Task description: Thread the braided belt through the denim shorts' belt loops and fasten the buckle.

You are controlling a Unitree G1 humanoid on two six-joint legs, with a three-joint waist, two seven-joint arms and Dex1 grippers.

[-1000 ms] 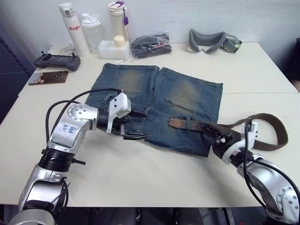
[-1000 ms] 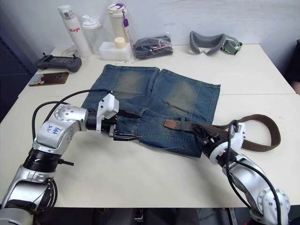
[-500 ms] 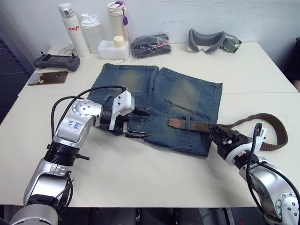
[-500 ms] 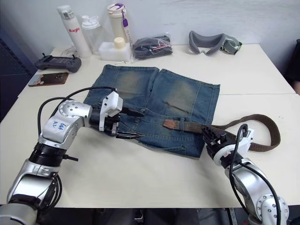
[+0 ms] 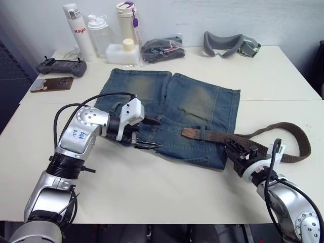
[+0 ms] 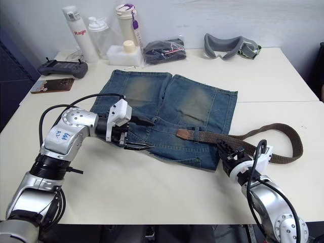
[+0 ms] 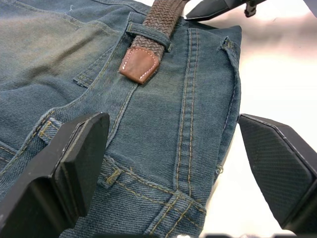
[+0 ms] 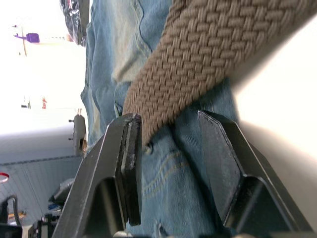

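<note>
One braided belt (image 5: pixel 253 135) seen threaded under one belt loop (image 7: pixel 148 33). Left gripper (image 5: pixel 145 134) held wide, unmoved. Right gripper (image 5: pixel 236 152) partly open, withdrawn from denim shorts (image 5: pixel 172 109).

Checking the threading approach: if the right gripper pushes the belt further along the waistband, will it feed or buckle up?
Probably buckle up: the belt is woven and already lies in a slack loop. The leather tip looks stiffer, so pulling there with the left gripper likely feeds better.

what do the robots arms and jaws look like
Both arms are silver metal segments with black joints and looping black cables. The left arm has blue handwritten marks on its shell. White housings sit behind each gripper: left gripper, right gripper. Jaws are black, wedge-shaped fingers.
</note>
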